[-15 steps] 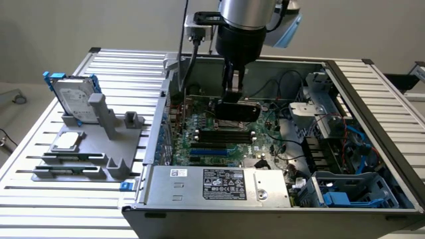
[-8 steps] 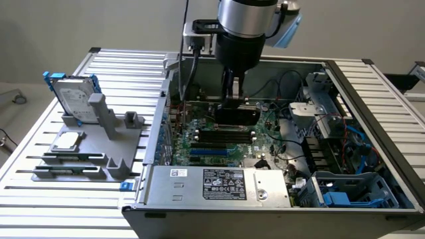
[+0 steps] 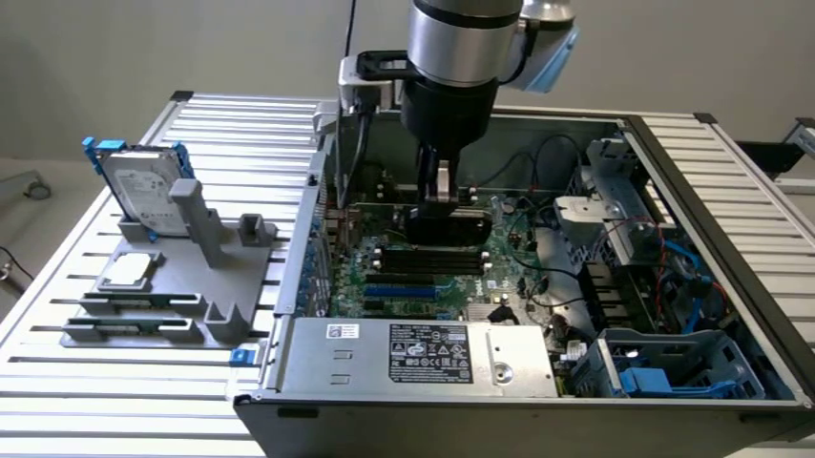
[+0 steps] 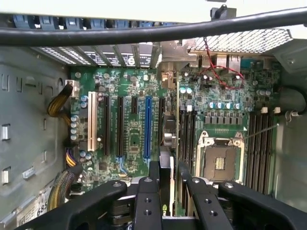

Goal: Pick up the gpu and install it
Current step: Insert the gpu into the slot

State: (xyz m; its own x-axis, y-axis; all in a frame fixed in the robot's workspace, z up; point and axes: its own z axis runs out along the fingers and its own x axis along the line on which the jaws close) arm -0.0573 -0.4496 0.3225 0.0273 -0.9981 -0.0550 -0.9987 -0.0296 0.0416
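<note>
Over the motherboard (image 4: pixel 134 120) inside the open computer case (image 3: pixel 713 239), the end effector (image 3: pixel 440 202) is clamped on the gpu (image 3: pixel 451 231), which stands on edge near the blue expansion slot (image 4: pixel 147 127).

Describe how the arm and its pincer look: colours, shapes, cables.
The arm is a silver cylinder with a pale blue cap and a black wrist section. A black bracket sits beside it, and a thin black cable runs upward. The pincer has black, jointed link fingers with round pivot screws.
</note>
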